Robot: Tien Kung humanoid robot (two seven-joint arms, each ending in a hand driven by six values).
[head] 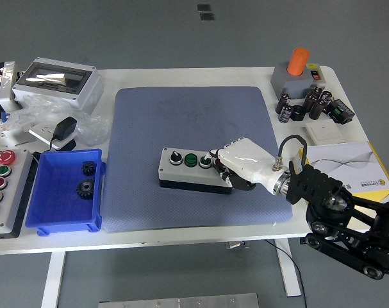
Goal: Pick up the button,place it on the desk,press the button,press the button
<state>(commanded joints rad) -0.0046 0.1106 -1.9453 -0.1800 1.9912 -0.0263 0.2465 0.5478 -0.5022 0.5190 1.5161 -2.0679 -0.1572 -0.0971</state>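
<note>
One white right hand (236, 163) lies palm-down, fingers curled onto the button box (195, 170), holding nothing

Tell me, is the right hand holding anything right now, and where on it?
Nothing is grasped. The right hand rests with curled fingers on the right end of the button box, covering the buttons there, apparently pressing.

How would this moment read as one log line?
stage: pressing | right hand: fingers on button box right end | box: on blue mat | left hand: unseen
</note>
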